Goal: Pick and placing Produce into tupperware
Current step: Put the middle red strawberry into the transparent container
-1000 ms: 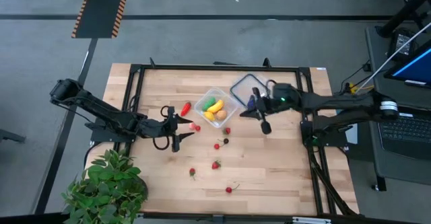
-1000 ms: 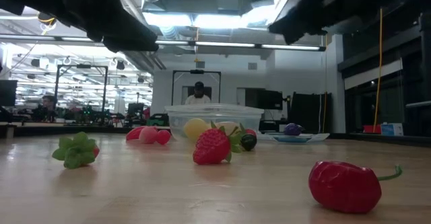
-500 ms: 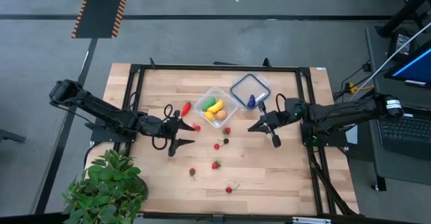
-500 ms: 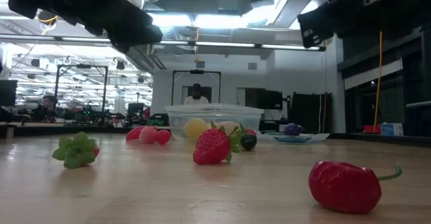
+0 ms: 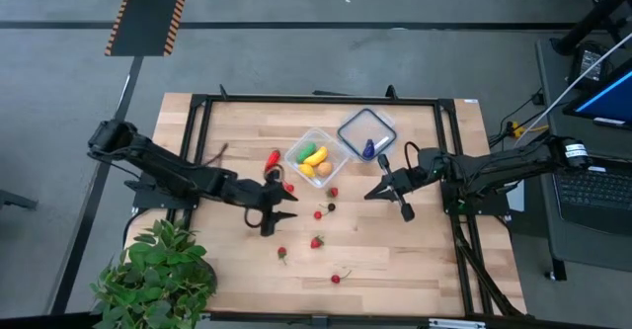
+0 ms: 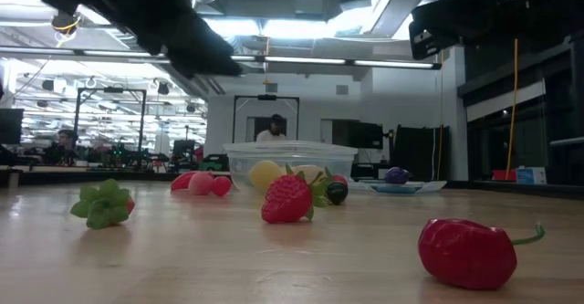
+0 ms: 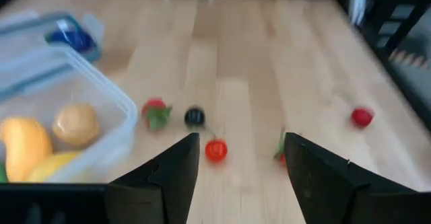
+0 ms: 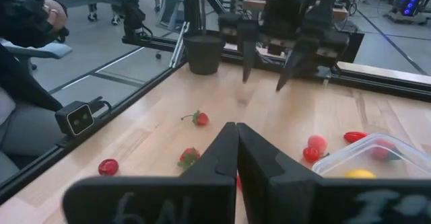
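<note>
Two grippers hang over my table, both off to the sides of the tub (image 5: 317, 157). The left gripper (image 5: 279, 208) sits just below and left of the tub, its fingers (image 7: 168, 177) spread apart with nothing between them — past them I see bare wood, a small red piece (image 7: 216, 150) and a dark one (image 7: 194, 116). The right gripper (image 5: 387, 193) is to the tub's right and slightly nearer the front edge; its fingers (image 8: 232, 158) are pressed together and hold nothing.

The tub stands near the middle of the table (image 5: 425, 260), already holding a green (image 5: 306, 150), a yellow (image 5: 316, 157) and a tan piece (image 5: 323, 169). A red pepper (image 5: 272, 159) lies just left of the tub. The lid (image 5: 359, 129) lies flat beside the tub's upper right corner, with a blue-purple piece (image 5: 367, 149) on it.

More small red pieces — a strawberry (image 5: 316, 241) among them — lie scattered on the wood in front of the tub, apart from both grippers. A potted plant (image 5: 158, 270) stands at the table's front left corner.
</note>
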